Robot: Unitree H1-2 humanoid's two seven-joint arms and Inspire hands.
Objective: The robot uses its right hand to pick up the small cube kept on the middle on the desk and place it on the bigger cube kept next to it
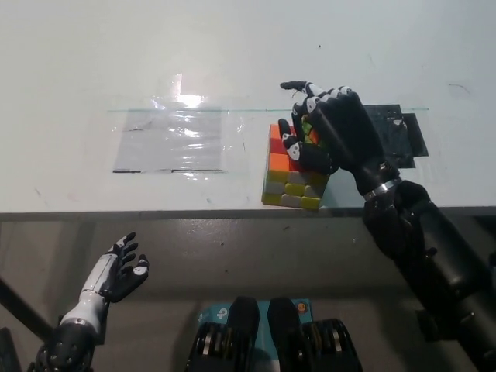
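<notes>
The bigger multi-coloured cube (pixel 288 175) stands near the desk's front edge, right of the middle. My black right hand (pixel 332 130) lies over its top right part, fingers curled. Between those fingers show green and orange bits of the small cube (pixel 308 129), held right on top of the bigger cube. Most of the small cube is hidden by the hand. Whether it rests on the bigger cube I cannot tell. My white left hand (pixel 118 276) hangs open at the lower left, below the desk's edge.
A clear plastic sheet (pixel 170 139) is taped flat on the white desk (pixel 93 70), left of the cubes. A black flat plate (pixel 399 133) lies behind my right wrist. The desk's front edge runs just below the bigger cube.
</notes>
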